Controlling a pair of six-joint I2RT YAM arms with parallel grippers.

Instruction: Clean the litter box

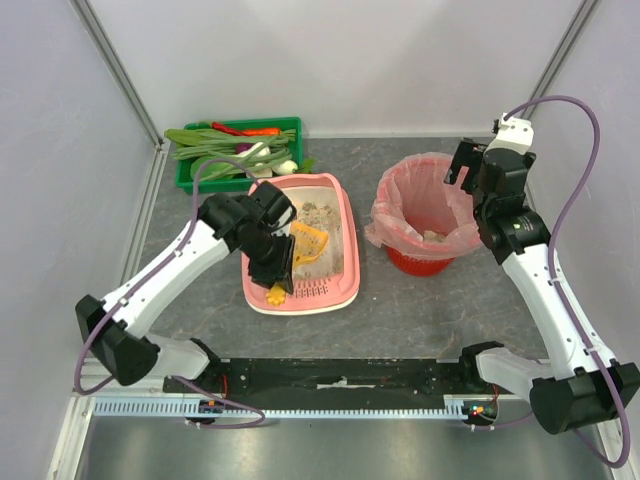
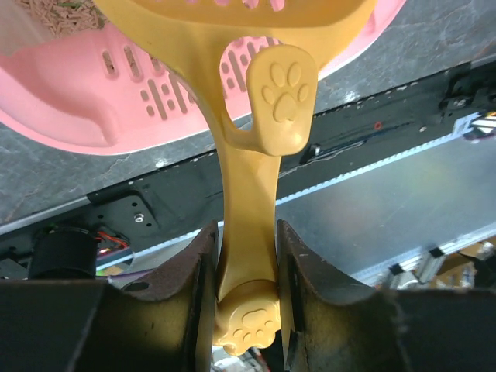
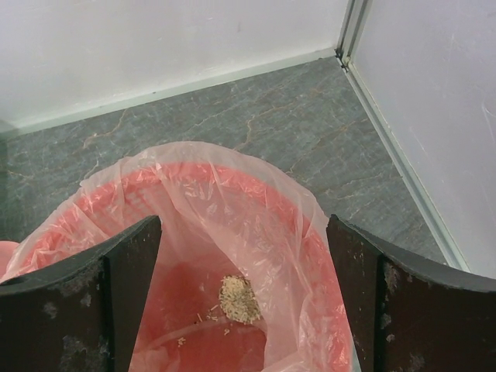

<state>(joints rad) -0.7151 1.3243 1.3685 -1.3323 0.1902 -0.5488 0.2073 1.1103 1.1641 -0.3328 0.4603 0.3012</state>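
The pink litter box (image 1: 345,285) lies in the middle of the table, with grey-beige litter at its far end and a slotted ledge at its near end (image 2: 93,116). My left gripper (image 1: 272,268) is shut on the handle of a yellow litter scoop (image 2: 246,201) with paw prints; the scoop head (image 1: 310,243) sits over the box. My right gripper (image 3: 244,294) is open and empty above the red bin with a pink bag (image 1: 425,215), which holds a small clump of litter (image 3: 238,299).
A green crate (image 1: 190,180) of vegetables stands at the back left, just behind the litter box. White walls enclose the table at the back and sides. A black rail (image 1: 340,375) runs along the near edge between the arm bases.
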